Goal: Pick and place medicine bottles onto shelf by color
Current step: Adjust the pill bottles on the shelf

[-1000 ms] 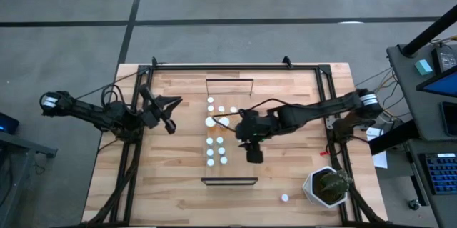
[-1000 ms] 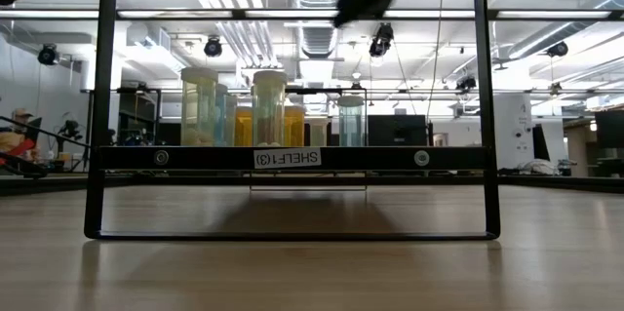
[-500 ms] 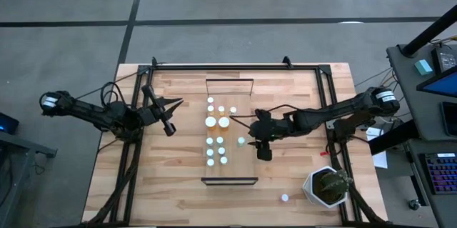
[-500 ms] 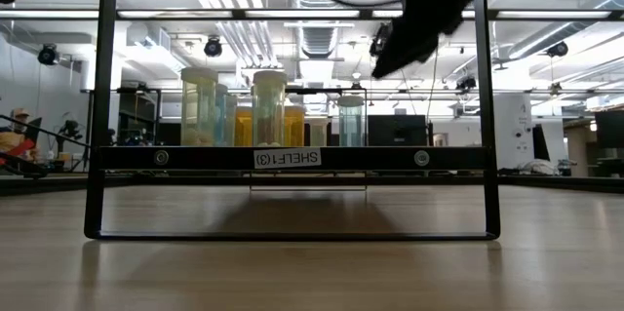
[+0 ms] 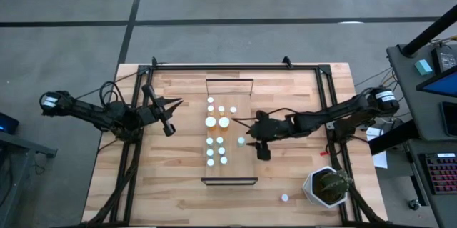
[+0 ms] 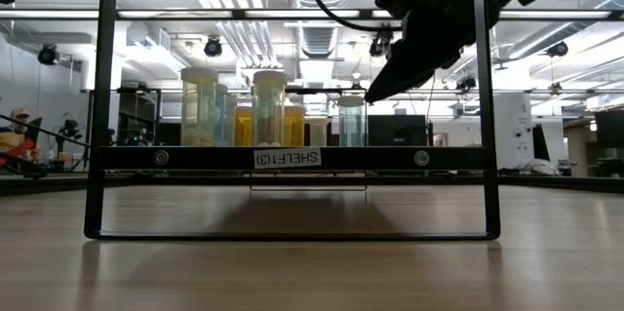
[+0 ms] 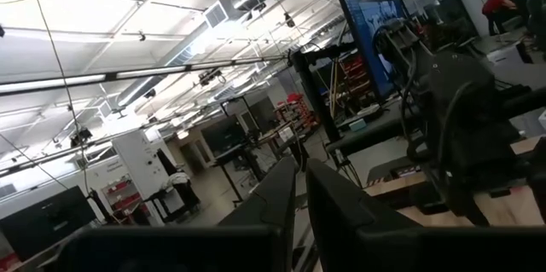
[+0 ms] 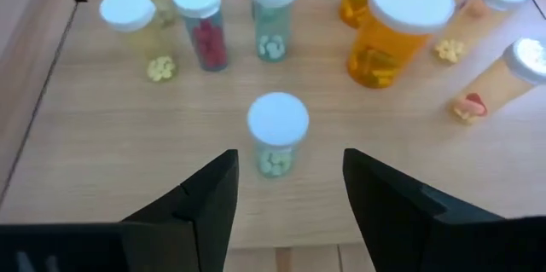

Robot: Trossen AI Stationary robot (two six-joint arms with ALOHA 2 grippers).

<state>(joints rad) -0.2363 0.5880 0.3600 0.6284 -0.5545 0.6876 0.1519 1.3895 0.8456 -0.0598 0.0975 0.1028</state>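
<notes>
The shelf (image 5: 239,165) is a light-wood plank with dark rails at both ends, lying mid-table. Several white-capped medicine bottles (image 5: 216,122) stand upright on it, some orange, some greenish. One small greenish bottle (image 5: 241,141) stands alone near the shelf's right edge; it also shows in the right wrist view (image 8: 277,131). My right gripper (image 5: 251,136) is open just right of that bottle, with its fingers (image 8: 384,195) short of it and apart from it. My left gripper (image 5: 168,124) is shut and raised left of the shelf.
One more small bottle (image 5: 284,198) stands on the table near its front edge. A potted green plant (image 5: 327,186) stands at the front right corner. The table's dark frame posts (image 6: 101,97) rise around the work area. A large orange bottle (image 8: 397,25) stands among the far bottles.
My right gripper has come lower at the shelf's right edge. The small greenish bottle, which it covered from above before, now stands in plain sight on the shelf.
</notes>
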